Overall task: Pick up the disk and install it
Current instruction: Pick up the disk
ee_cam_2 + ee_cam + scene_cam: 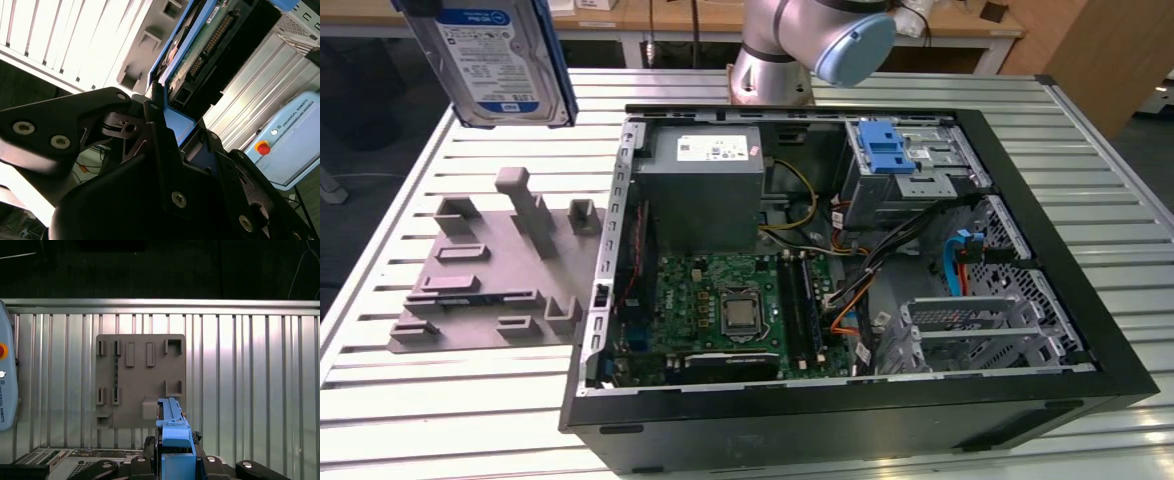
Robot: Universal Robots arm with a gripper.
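Note:
The disk (500, 55) hangs upright in the air at the exterior view's upper left, its white-and-blue label facing the camera and its blue carrier framing it. It is well above the grey fixture plate (480, 270) and to the left of the open computer case (607, 250). In the first wrist view my gripper (174, 452) is shut on the disk (172, 430), which shows edge-on by its blue carrier. The second wrist view shows the disk's (200, 45) circuit-board side running out from my black gripper (167, 117).
A slatted metal table (440, 420) carries the case and the fixture plate (140, 385). Inside the case are a power supply (700, 190), a motherboard (734, 310) and a metal drive cage topped by a blue bracket (894, 150). The arm's base (781, 60) stands behind the case. A teach pendant (285, 145) lies nearby.

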